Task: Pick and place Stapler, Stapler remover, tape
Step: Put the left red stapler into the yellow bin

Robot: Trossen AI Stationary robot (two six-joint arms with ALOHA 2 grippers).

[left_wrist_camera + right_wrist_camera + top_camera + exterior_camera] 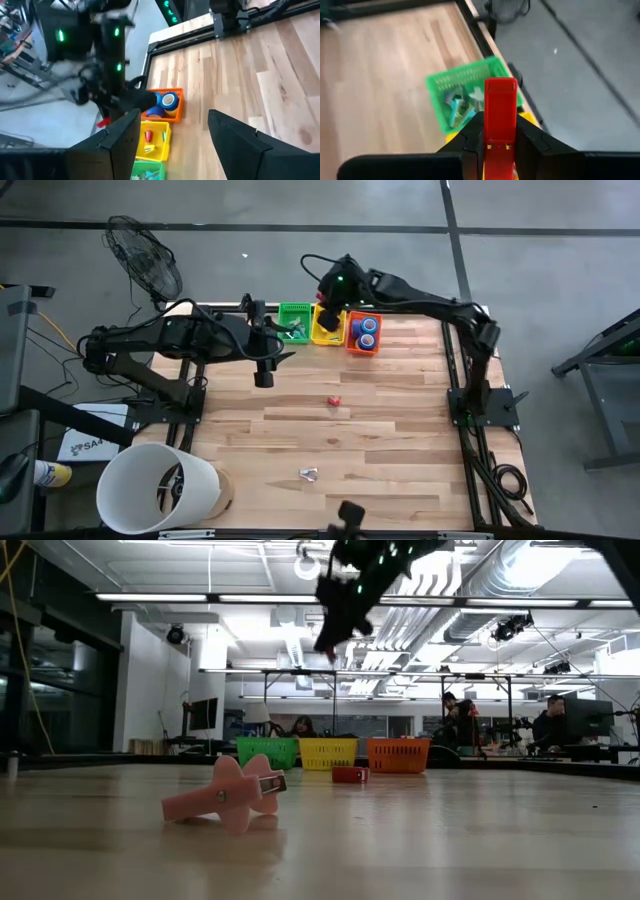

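Carrying: right pincer (497, 145) is clamped on a red plastic stapler (500, 115), held up above the row of baskets at the desk's 12 o'clock edge.
Nearest item: pink winged plastic staple remover (308, 473) lies toward 6 o'clock on the pale wooden plank desk (400, 440).
Mid-desk: small red stapler (334, 400) lies alone near the centre, well apart from the baskets.
Left pincer: left pincer (264, 377) hangs open and empty at about 10 o'clock, just short of the baskets.
Baskets: green mesh plastic basket (294, 321) holds pale bits; yellow mesh basket (327, 330) sits in the middle; orange mesh basket (362, 336) holds blue ring-shaped tape rolls (368, 331).
Judged step: delivering the held stapler, most likely into the yellow basket, with several items left to collect.
Risk one: a release off-centre could drop the stapler on a rim, or into the green basket just beyond it in the wrist view.
Risk two: both arms crowd the 12 o'clock edge, so a careless swing might knock them together or shove a basket.
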